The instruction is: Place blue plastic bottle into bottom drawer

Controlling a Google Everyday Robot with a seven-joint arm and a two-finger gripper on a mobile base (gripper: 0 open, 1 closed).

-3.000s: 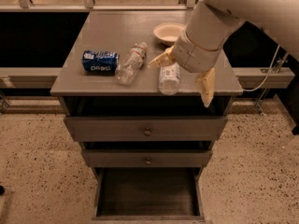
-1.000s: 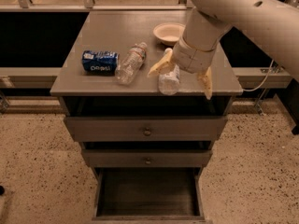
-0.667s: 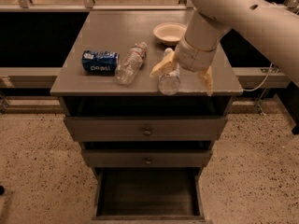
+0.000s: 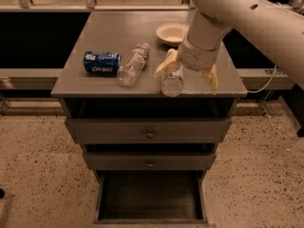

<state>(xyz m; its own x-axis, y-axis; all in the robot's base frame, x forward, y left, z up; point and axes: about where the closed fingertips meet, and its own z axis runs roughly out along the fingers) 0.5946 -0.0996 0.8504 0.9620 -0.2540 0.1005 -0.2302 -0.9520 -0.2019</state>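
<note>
Straddling the blue plastic bottle (image 4: 172, 82) on the cabinet top (image 4: 109, 37), the jaws stand wide open, gripping nothing.

Setting: most likely a robot test area in a lab or office building. Evidence: speckled terrazzo floor (image 4: 38, 175); one grey drawer cabinet standing alone as a bench (image 4: 109, 37); a pale rail (image 4: 28, 74) and dark bays behind it; a loose cable (image 4: 266, 82) at right. The robot arm's gripper (image 4: 185, 80) hangs over the bench's front right, fingers spread.
</note>
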